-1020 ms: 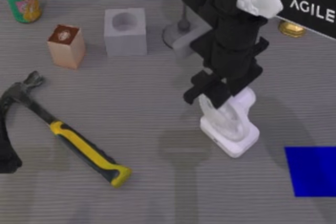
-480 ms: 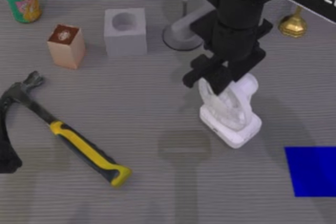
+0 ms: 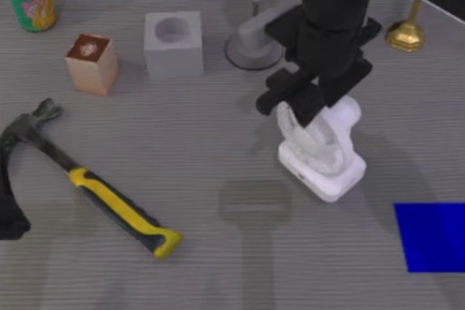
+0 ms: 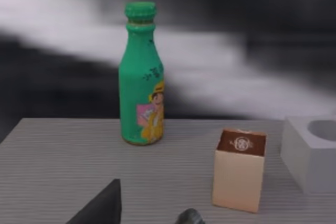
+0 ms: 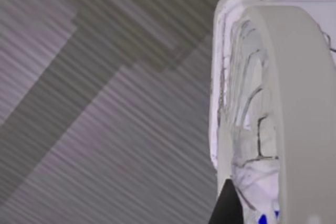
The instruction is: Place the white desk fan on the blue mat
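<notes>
Grey ribbed surface [image 3: 218, 143] lies bare between the fan [image 3: 323, 157] and the mat [image 3: 430, 236] at its right edge. I see my right claw [image 3: 309, 103] gripping the fan's cage. Left claw [image 3: 11, 212] sits parked at the left edge; whether it's open, I can't tell.

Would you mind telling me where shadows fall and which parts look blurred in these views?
Top view: a soft grey shadow lies on the table left of the white desk fan. Left wrist view: the backdrop behind the green bottle is smeared dark and light. Right wrist view: a broad diagonal shadow crosses the table beside the fan, which fills the frame's edge at close range.
</notes>
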Motion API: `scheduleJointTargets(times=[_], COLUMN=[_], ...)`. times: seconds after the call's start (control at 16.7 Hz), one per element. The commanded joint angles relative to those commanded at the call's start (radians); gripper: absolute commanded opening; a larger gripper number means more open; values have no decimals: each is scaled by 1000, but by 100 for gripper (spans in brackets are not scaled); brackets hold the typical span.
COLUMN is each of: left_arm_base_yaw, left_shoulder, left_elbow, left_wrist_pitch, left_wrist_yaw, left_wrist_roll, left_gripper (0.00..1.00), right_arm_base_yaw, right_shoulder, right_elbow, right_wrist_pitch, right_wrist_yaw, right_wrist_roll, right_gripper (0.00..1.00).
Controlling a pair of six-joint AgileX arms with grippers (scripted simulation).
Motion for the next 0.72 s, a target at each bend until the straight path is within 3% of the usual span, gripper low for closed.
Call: scheduleJointTargets(times=[0.3, 0.72], left_arm_base_yaw=[0, 0], left_shoulder=[0, 0], left_elbow=[0, 0], left_wrist_pitch=[0, 0], left_wrist_yaw=[0, 0], left_wrist_roll=[0, 0], left_gripper=[100, 100], right_arm_base_yaw=[-60, -213], right_shoulder=[-94, -366], right_elbow=[-126, -433], right_wrist_pitch=[-1, 30], right_wrist_yaw=[-4, -14], right_wrist_roll=[-213, -795], right_gripper=[0, 0])
